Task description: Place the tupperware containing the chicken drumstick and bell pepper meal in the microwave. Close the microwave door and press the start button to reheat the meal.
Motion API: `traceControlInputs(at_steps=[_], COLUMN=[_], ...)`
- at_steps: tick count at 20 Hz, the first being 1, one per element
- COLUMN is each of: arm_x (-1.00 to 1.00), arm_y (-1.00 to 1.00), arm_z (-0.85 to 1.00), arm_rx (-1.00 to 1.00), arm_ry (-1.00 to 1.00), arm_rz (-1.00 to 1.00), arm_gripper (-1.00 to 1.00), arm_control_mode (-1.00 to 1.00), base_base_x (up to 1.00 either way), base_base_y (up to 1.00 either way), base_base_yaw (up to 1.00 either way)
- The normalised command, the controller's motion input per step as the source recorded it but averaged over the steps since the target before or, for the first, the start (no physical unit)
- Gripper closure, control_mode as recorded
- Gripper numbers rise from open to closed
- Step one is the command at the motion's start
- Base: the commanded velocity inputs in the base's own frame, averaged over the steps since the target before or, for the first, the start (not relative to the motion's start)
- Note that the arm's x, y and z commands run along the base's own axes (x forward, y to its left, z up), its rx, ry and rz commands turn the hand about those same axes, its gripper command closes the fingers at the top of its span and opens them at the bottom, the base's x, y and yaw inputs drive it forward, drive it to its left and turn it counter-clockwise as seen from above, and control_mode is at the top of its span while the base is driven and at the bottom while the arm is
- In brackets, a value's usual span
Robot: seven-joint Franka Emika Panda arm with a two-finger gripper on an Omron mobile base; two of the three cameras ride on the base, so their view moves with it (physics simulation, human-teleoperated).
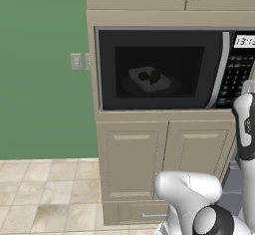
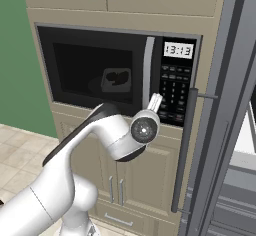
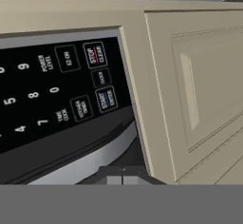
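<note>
Looking through the dark window in the left base view, we see the tupperware (image 1: pixel 149 79) already sitting inside the microwave (image 1: pixel 164 69), at the centre of the frame, with two dark lumps in it that we take to be the chicken drumstick and the bell pepper — too dim to tell apart. The microwave door (image 1: pixel 159 68) lies flush with the front, its grey handle (image 1: pixel 221 69) upright beside the keypad (image 1: pixel 238 79), so we judge the loading and the closing both done.

What is left is the start button (image 3: pixel 106 99). In the hand view it sits left of centre, a blue-framed key in the keypad's lowest row, next to the beige cabinet door (image 3: pixel 199 85) that takes up the right of the frame. Our gripper (image 3: pixel 122 179) shows at the bottom centre with its two tips pressed together, holding nothing — a closed point fit for poking. It stands close to the panel but, as far as we can judge, not yet on the key; whether the button has been pressed we cannot tell.
</note>
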Motion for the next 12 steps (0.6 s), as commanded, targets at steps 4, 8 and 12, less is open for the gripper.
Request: traceControlInputs(at_steps=[4,8,12], arm_x=[0.13,0.11,0.12], arm_y=[-0.01,-0.01,-0.01], arm_z=[-0.14,-0.13,-0.09], arm_rx=[0.01,0.01,0.01], arm_ry=[-0.04,-0.07,-0.07], arm_rz=[0.0,0.0,0.0], arm_gripper=[1.0,1.0,1.0], arm_control_mode=[-1.0,-1.0,-1.0], base_base_x=[0.0,0.0,0.0], base_base_y=[0.0,0.0,0.0], base_base_yaw=[0.0,0.0,0.0])
